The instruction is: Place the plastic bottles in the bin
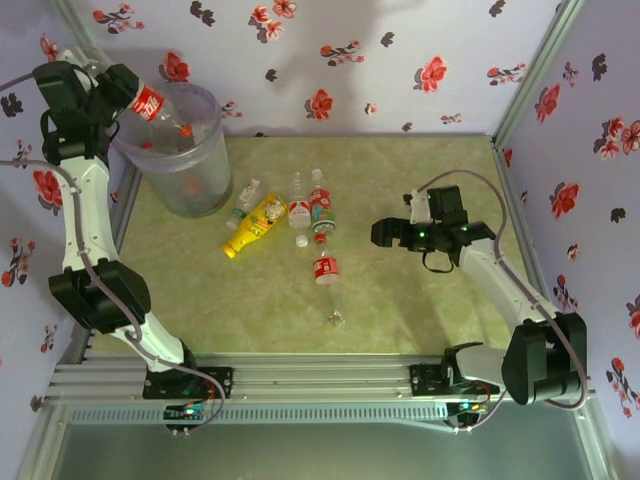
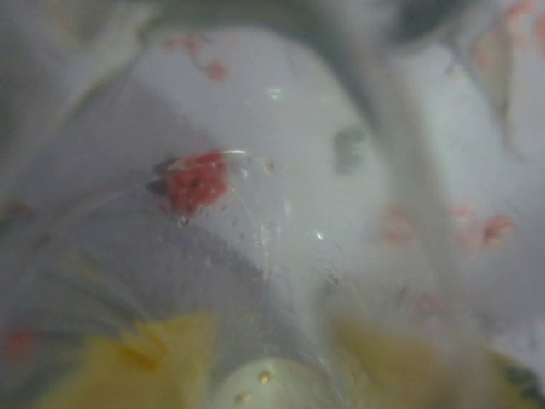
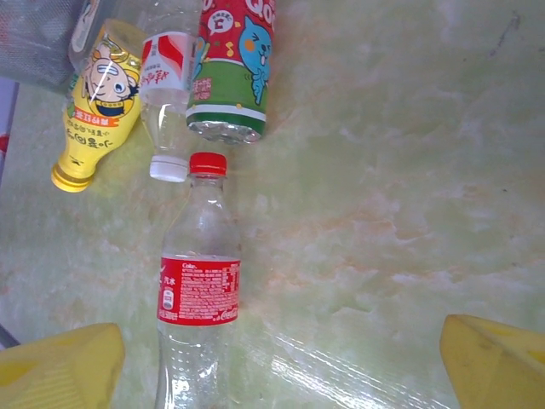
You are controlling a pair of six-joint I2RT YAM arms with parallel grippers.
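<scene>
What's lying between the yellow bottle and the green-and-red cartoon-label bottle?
A clear plastic bottle with a white cap and red-and-white label, seen in the right wrist view between the yellow bottle and the cartoon-label bottle.

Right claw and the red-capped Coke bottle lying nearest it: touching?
Apart. The top external view shows a strip of bare green table between the open right claw and the Coke bottle.

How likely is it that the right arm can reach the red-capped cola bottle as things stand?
Likely yes: the open right tool faces the red-capped cola bottle, with bare table beside its body. Only a white-capped bottle lies close, at its cap.
</scene>
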